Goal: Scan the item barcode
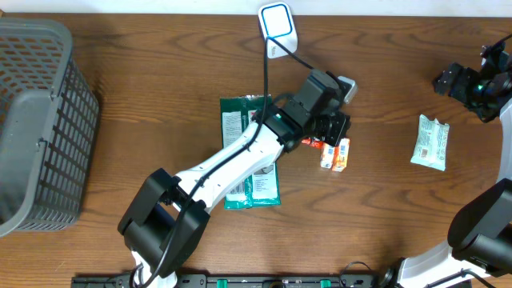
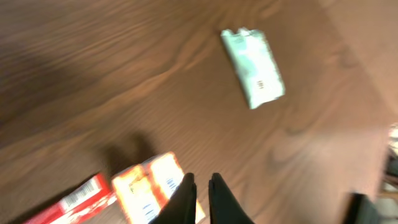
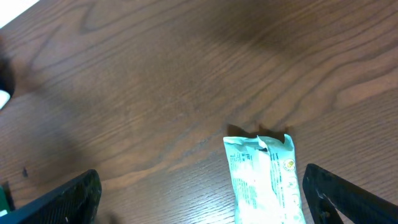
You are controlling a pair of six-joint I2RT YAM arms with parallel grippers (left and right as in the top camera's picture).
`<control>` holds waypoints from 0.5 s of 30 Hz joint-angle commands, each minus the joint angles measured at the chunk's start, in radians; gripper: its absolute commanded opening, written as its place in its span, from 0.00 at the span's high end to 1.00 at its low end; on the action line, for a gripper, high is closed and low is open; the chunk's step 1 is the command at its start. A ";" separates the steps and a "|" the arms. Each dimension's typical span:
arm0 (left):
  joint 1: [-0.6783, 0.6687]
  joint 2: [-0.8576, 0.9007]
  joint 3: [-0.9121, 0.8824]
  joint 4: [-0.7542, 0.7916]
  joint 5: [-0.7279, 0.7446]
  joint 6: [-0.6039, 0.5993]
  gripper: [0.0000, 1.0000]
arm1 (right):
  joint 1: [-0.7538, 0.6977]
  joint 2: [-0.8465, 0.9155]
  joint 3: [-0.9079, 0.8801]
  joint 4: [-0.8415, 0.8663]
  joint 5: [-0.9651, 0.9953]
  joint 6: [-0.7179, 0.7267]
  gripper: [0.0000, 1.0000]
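a: orange box (image 1: 336, 154), where's it sitting on the surface (image 1: 160, 72) and what's around it?

b: going big to small. grey mesh basket (image 1: 32, 104) takes up the far left edge. the left arm (image 1: 232, 160) stretches diagonally from the bottom edge toward the middle, lying across a big green packet (image 1: 236, 120) that's flat on the wood. a pale green packet (image 1: 430, 142) lies well apart on the right side, on its own. the scanner (image 1: 278, 26) stands at the top centre, white with a blue-rimmed face, and the left arm's black cable (image 1: 266, 72) loops up toward it. then the orange box, about mid-surface, just beside a red box (image 1: 312, 142) on its left, both right at the tip of the left arm.

a: and the fingers?

b: left fingers (image 2: 183, 199) are pinched nearly together with nothing between them. in the left wrist view they hang over the right edge of the orange box (image 2: 149, 183). that view is blurry, so i can't tell if they touch it. right fingers (image 3: 68, 199) are spread wide and empty, with the end of the pale green packet (image 3: 264, 177) showing on the wood between them, nearer the right-hand one.
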State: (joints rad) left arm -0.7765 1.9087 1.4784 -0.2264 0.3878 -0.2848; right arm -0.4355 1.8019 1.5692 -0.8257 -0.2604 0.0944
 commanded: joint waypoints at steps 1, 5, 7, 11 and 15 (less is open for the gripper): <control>0.030 -0.056 -0.003 -0.060 -0.203 0.020 0.78 | -0.002 0.003 -0.001 -0.001 0.002 -0.010 0.01; 0.086 -0.109 -0.003 -0.164 -0.249 -0.084 0.50 | -0.002 0.003 -0.001 -0.001 0.002 -0.010 0.01; 0.122 -0.124 -0.003 -0.204 -0.283 -0.089 0.50 | -0.002 0.003 -0.001 -0.001 0.002 -0.010 0.01; 0.192 -0.119 -0.004 -0.297 -0.341 -0.233 0.42 | -0.002 0.003 -0.001 -0.001 0.002 -0.010 0.01; 0.225 -0.109 -0.016 -0.317 -0.340 -0.333 0.26 | -0.002 0.003 -0.001 -0.001 0.002 -0.010 0.01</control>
State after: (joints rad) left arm -0.5617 1.7973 1.4776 -0.5385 0.0853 -0.4953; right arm -0.4355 1.8019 1.5692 -0.8261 -0.2604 0.0944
